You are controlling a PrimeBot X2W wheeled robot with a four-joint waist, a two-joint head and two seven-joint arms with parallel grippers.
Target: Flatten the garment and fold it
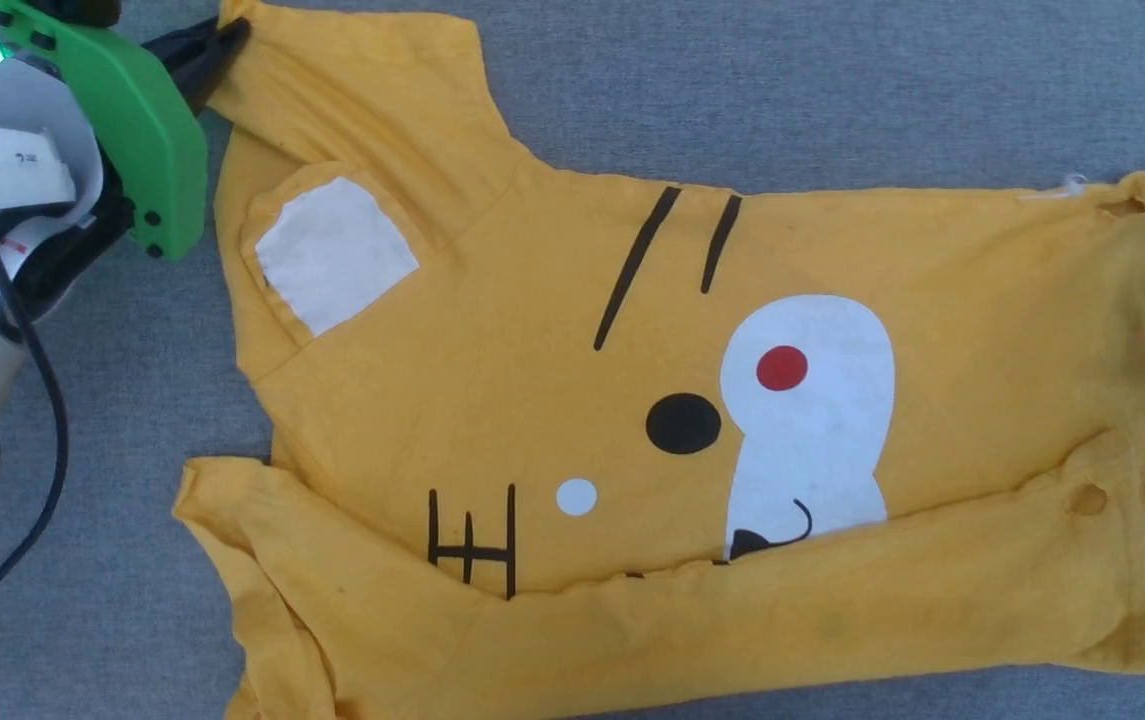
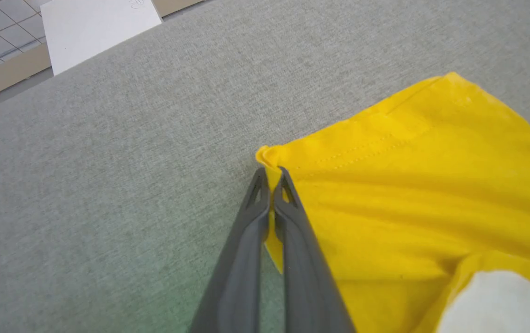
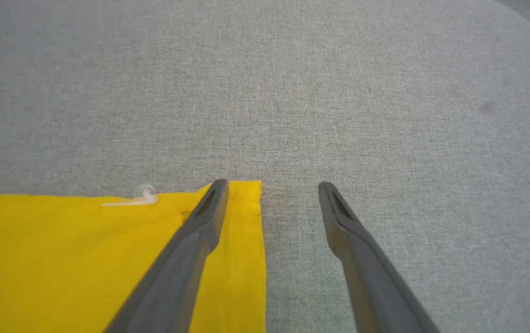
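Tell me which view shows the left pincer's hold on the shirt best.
The left wrist view: up close, the left pincer is shut on a corner of the shirt. The head view shows its tips there, small; the right wrist view shows another shirt corner.

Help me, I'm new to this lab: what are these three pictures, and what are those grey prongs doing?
This is a two-armed robot. The wide picture is from its head camera, looking down; the other two are from wrist cameras, looking along each gripper's two fingers. A yellow T-shirt with a cartoon face lies on a grey cloth surface. The left gripper is shut, pinching a sleeve corner. The right gripper is open at another corner, holding nothing.
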